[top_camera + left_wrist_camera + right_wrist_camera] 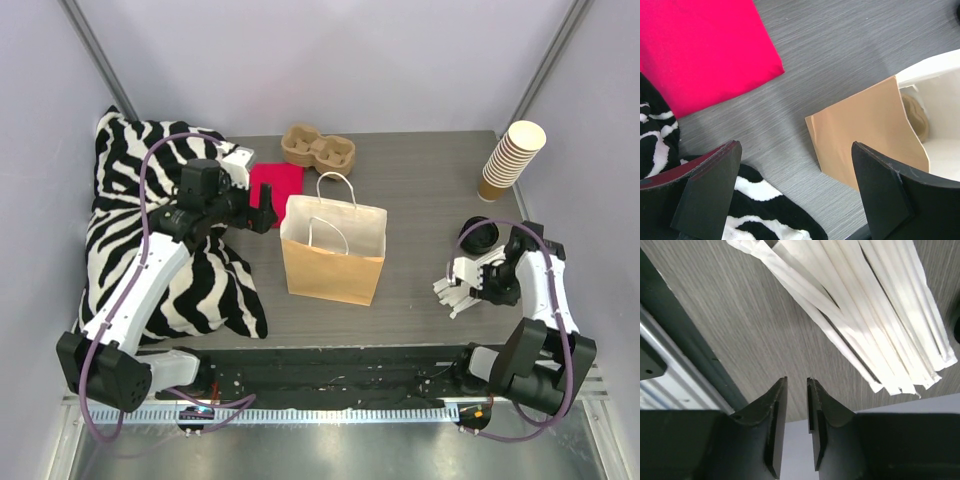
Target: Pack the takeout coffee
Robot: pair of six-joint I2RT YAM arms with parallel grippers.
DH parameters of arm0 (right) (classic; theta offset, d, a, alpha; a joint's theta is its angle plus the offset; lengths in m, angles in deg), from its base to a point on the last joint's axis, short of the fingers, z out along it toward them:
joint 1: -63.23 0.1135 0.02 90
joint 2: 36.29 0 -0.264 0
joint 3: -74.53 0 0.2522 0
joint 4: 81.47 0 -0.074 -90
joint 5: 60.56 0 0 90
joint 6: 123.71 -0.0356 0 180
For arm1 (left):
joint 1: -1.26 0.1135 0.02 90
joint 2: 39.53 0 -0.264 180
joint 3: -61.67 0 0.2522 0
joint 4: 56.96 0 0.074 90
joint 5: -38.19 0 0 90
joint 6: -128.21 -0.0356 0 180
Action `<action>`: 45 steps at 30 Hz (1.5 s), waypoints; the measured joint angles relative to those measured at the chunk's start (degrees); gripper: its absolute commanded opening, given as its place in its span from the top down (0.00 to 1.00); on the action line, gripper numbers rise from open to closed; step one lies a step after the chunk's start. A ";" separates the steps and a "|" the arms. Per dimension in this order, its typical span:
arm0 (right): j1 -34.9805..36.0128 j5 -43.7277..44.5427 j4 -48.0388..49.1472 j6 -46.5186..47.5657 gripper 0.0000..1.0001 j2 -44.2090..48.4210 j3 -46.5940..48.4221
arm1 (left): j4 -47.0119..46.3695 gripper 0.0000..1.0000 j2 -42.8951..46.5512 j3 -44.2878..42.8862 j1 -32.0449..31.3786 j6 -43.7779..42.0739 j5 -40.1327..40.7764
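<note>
On the grey wood-grain table (420, 190) a brown paper bag (333, 262) stands upright, mouth open, its tan wall showing in the left wrist view. The left gripper (795, 190) hangs spread wide beside it, over the zebra cloth (140, 250). The right gripper (797, 405), nearly closed on nothing, hovers by paper-wrapped straws (865, 315); the coffee cups stand in a stack.

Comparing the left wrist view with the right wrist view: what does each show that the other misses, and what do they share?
Only the left wrist view: the red cloth, the zebra fabric, the paper bag and the left pincer, wide open. Only the right wrist view: wrapped straws, the table's metal rail and the right pincer, nearly closed on nothing. Both show the grey tabletop.
</note>
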 measured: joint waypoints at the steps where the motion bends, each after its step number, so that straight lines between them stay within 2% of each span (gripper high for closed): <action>1: -1.42 -1.01 0.44 2.71 0.71 -0.55 0.00 | 0.07 0.04 -0.11 0.00 0.11 0.00 0.00; 6: -6.71 -6.08 2.62 10.21 0.66 -0.68 -1.09 | 0.15 0.03 -0.90 0.00 0.46 0.04 0.00; 12: -8.96 -9.84 3.48 13.20 0.66 0.13 -4.68 | -0.02 0.02 -1.68 0.04 0.76 0.48 -0.07; 21: -10.84 -10.49 4.83 13.94 0.65 -0.42 -5.75 | -0.83 0.02 -1.84 2.05 1.77 0.76 -1.03; 30: -11.78 -10.69 6.62 14.29 0.60 -2.14 -6.60 | -1.09 0.02 -3.04 2.32 2.75 0.79 -1.95; 45: -11.85 -11.37 8.20 14.32 0.58 -5.31 -6.60 | -1.53 0.02 -4.09 3.67 3.23 1.60 -2.93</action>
